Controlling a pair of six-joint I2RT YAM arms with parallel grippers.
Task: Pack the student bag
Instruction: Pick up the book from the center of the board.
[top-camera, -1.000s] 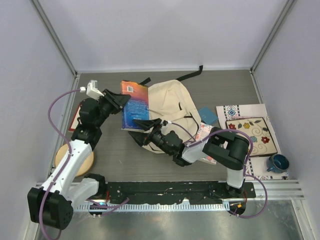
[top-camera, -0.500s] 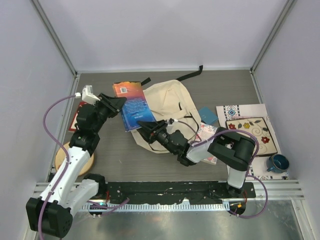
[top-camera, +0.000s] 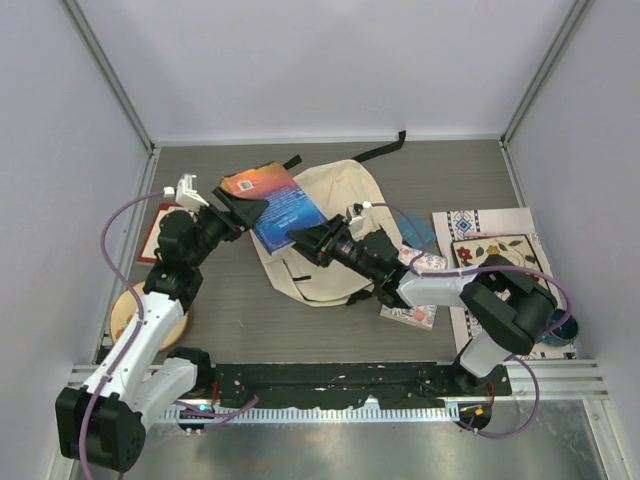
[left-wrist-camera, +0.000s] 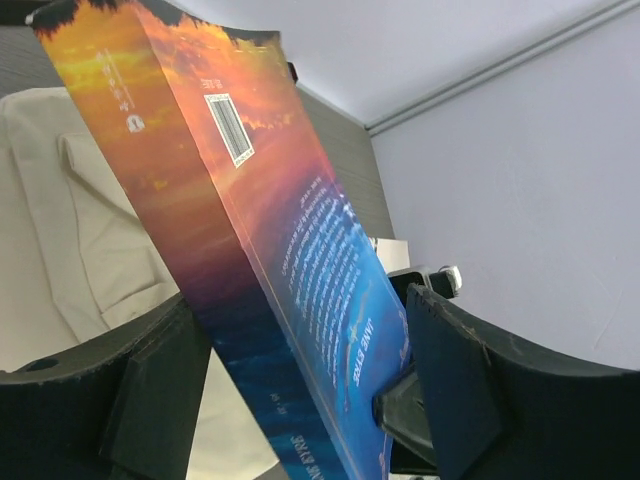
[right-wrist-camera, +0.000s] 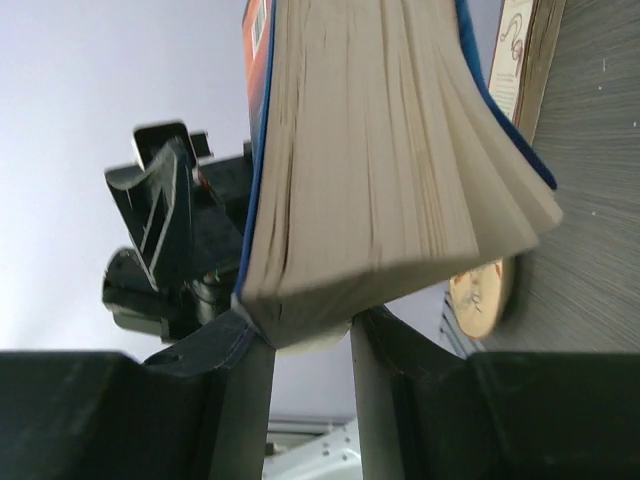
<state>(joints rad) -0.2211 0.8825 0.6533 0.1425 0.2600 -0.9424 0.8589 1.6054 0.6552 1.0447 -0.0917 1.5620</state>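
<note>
Two hands are met on one book (top-camera: 282, 203), which is held tilted above the left part of the student bag (top-camera: 350, 200). The bag is laid flat on the tabletop (top-camera: 220, 300), middle and toward the far side. The right hand (top-camera: 300, 240) is clamped on the book's near edge, so the weight is judged to be carried there. The left hand (top-camera: 250, 210) is spread wide about the left edge, with a gap seen at one finger, as suits a handover.

Blue mug (top-camera: 564, 326) beside floral board (top-camera: 495, 250), perhaps a tray.
</note>
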